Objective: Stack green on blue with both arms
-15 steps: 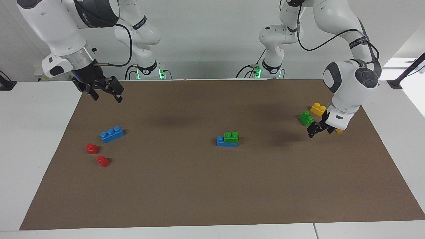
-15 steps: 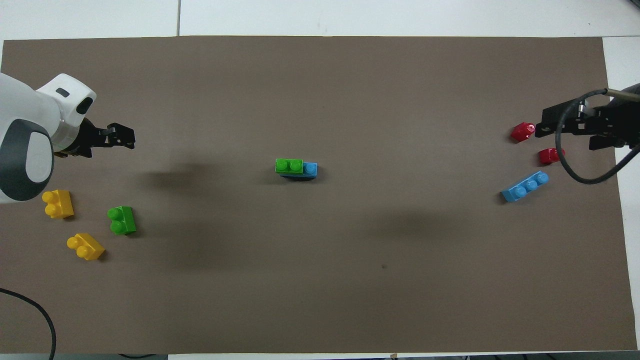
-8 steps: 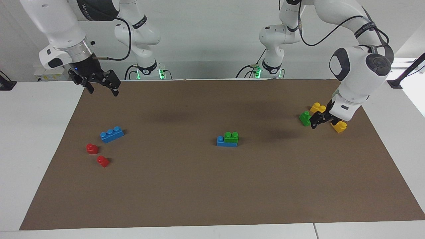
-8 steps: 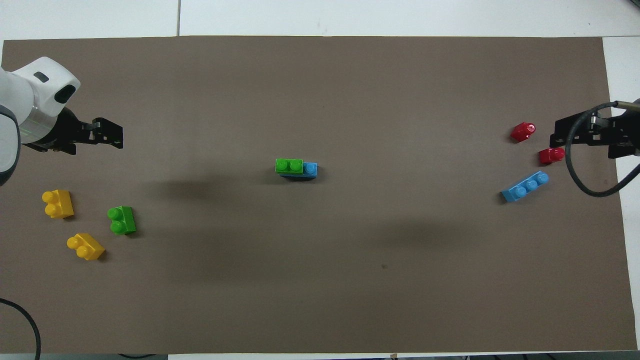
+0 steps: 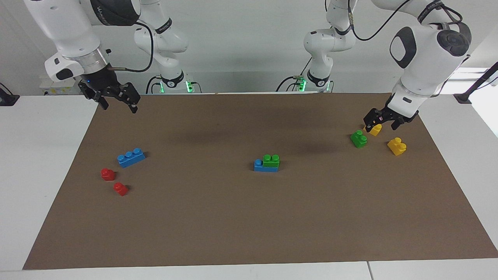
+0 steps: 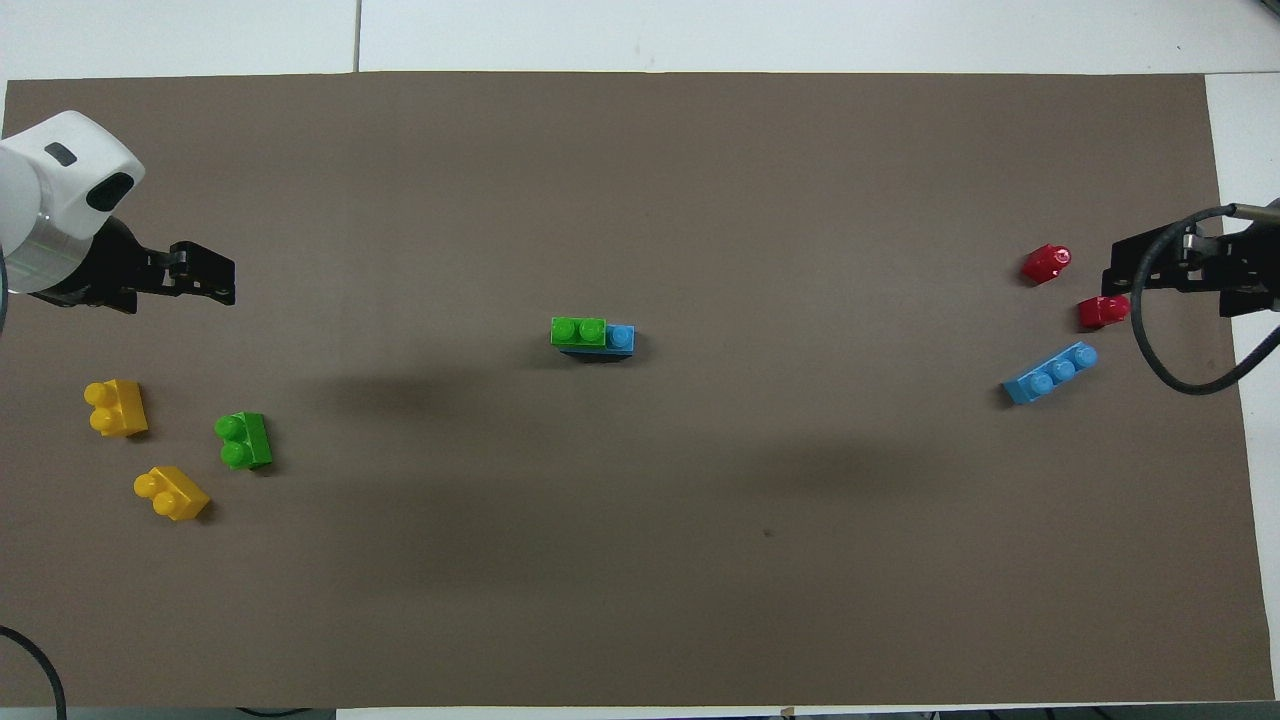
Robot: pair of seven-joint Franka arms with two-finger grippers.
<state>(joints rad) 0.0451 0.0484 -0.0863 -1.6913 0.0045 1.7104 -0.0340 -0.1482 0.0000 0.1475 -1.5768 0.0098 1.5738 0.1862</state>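
- The left gripper (image 5: pixel 383 118) is empty, its jaws wide; over the last second it has risen from low beside the loose green brick (image 5: pixel 358 139) and now hangs off to one side of it and the yellow ones.
- The right gripper (image 5: pixel 115 98), also wide and empty, has lifted a little and drawn back to the brown mat's (image 5: pixel 249 217) edge; the loose blue brick (image 5: pixel 131 157) and two red bricks (image 5: pixel 108 174) lie well below it.
- Both arms retreating suggests one stack is finished.
- Between the two grippers, mid-mat, stands the stacked green brick (image 5: pixel 271 160) on its blue brick (image 5: pixel 265 166): bright green, two studs, covering two of three blue studs, one left bare.
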